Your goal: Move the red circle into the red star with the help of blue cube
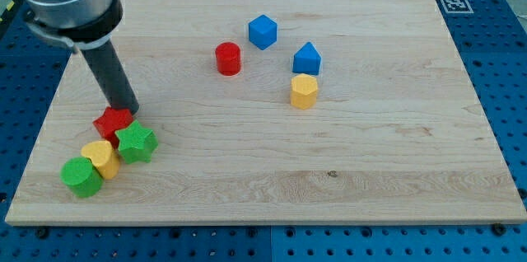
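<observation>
The red circle (228,58) stands on the wooden board in the upper middle. The blue cube (263,31) sits just up and right of it, a small gap apart. The red star (113,121) lies at the view's lower left, touching a green star (136,142). My tip (129,109) rests at the red star's upper right edge, far left of the red circle and blue cube.
A blue triangular block (306,58) and a yellow hexagon (304,91) sit right of the red circle. A yellow block (101,159) and a green circle (81,177) cluster below the red star. The board's left edge (37,142) is close to this cluster.
</observation>
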### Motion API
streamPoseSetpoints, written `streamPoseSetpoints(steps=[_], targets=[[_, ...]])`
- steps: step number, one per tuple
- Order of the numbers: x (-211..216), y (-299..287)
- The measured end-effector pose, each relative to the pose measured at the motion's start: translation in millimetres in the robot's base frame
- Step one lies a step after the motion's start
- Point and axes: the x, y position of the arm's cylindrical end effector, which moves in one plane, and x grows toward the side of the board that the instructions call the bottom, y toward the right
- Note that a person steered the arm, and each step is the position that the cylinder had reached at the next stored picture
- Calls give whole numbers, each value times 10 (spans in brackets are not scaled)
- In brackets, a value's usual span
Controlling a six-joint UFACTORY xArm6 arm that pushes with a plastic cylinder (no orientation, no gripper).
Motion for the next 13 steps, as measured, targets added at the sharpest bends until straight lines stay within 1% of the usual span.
streamPoseSetpoints(steps=[1,2,3,4,6,7,8,11,13], targets=[[60,0],[-381,0],[-920,0],[-1400,231],[-2175,1331],[-2226,1913],[-2052,2177],[-1648,1853],[-1616,1853]])
